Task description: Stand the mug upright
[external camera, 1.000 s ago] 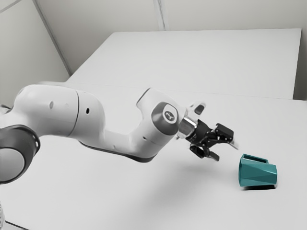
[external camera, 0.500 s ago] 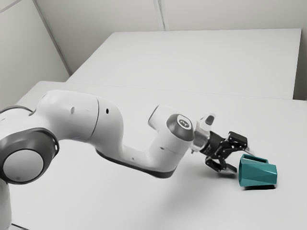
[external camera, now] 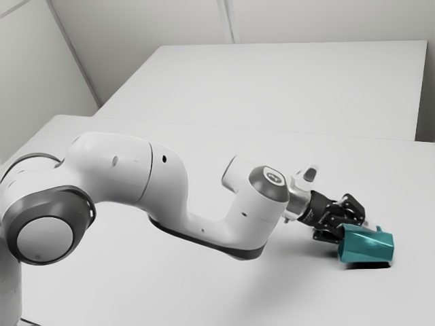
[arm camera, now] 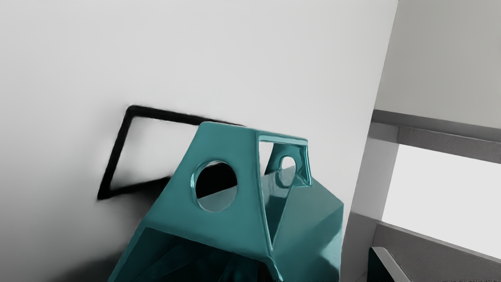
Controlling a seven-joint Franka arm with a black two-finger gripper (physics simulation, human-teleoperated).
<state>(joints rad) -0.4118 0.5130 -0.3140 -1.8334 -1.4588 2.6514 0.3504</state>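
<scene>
Mug (external camera: 367, 245) lies on its side on the desk (external camera: 170, 292), a desk edge beyond it in the wrist view. Jaws stand apart at the mug's open end.

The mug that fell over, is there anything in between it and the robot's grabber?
No, nothing visible stands between them. The gripper is right up by the open end of the mug.

Mug (external camera: 368, 246) (teal) in way of claw (external camera: 333, 219)
</scene>
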